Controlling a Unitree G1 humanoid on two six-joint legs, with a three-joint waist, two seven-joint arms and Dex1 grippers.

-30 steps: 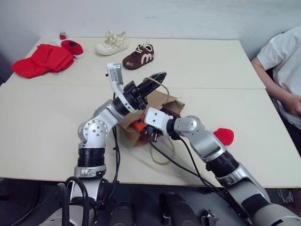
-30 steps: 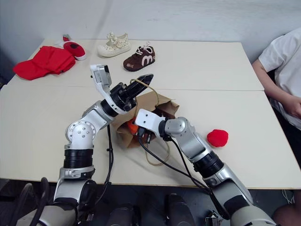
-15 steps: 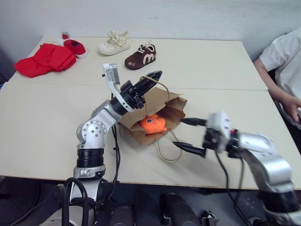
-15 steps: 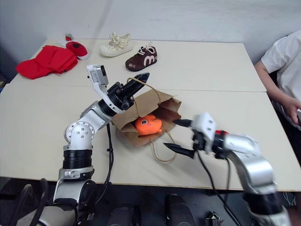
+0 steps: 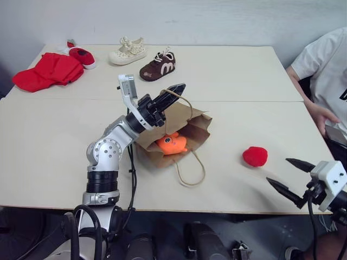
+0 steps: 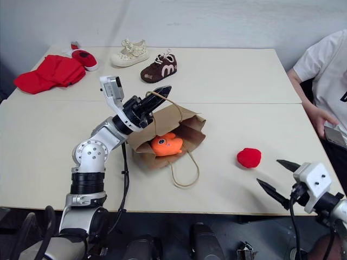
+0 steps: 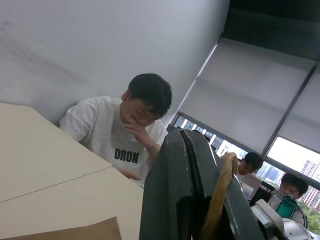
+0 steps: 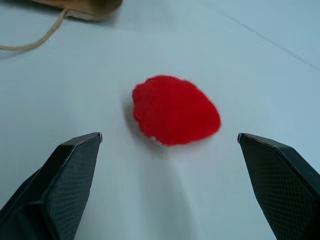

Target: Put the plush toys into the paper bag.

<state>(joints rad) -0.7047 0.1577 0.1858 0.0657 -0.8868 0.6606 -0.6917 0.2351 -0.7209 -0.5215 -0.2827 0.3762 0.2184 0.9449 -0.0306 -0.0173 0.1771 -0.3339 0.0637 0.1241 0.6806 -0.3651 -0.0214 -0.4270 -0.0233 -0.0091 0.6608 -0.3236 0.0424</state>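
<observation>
Right wrist view: red plush toy [image 8: 176, 110] (fuzzy, roundish) lies between the right tool's [image 8: 170, 145] wide-apart fingers, untouched.

I see the fuzzy orange plush toy [image 5: 172, 143] lying inside the brown paper bag's [image 5: 198, 123] open mouth; the red plush toy [image 5: 255, 156] sits on the table, well apart.

Far side of the table [image 5: 244, 70]: a brown shoe [image 5: 158, 65] sits mid-table, a cream shoe [image 5: 128, 51] just left of it, a small red shoe [image 5: 81, 54] further left, touching a red cloth heap [image 5: 47, 70]. A person [image 5: 325, 70] in white sits at the table's right edge.
</observation>
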